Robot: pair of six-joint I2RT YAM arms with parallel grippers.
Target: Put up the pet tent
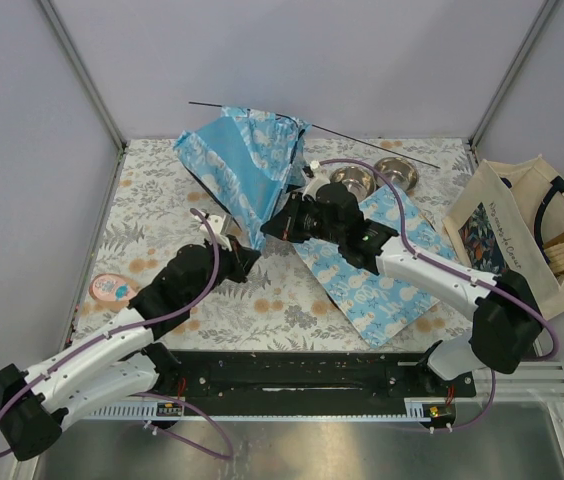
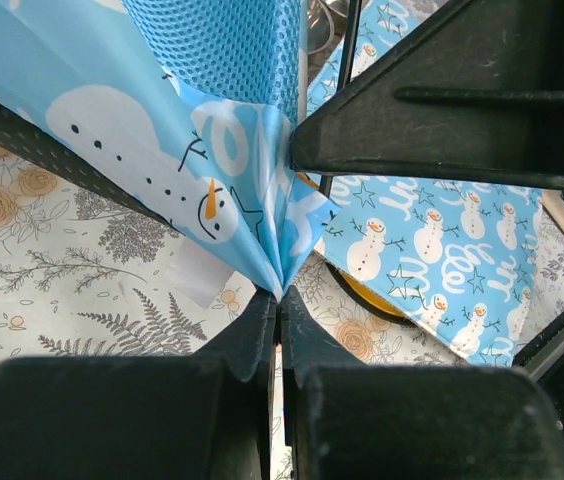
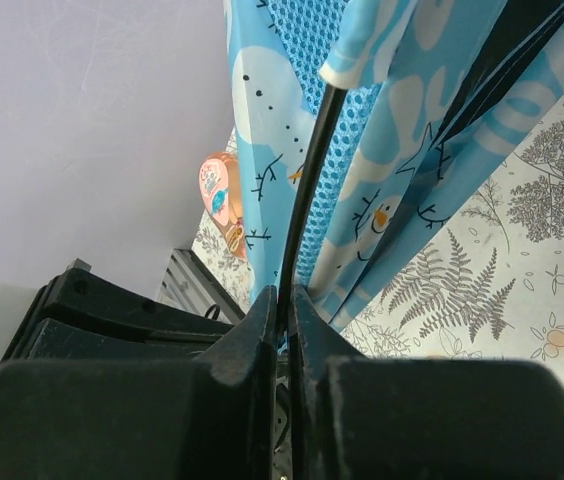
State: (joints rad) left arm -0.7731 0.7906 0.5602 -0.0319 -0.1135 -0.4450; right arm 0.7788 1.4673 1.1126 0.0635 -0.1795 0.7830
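The pet tent is a crumpled light-blue snowman-print heap at the back middle, with a thin black pole sticking out to the right. My left gripper is shut on a pinched corner of the tent's fabric, as the left wrist view shows. My right gripper is shut on a black pole that runs along the tent's fabric. The two grippers sit close together at the tent's near edge.
A flat snowman-print mat lies under my right arm. Two metal bowls stand behind it. A canvas tote bag is at the right edge. A round pink item lies at the left. Walls enclose the table.
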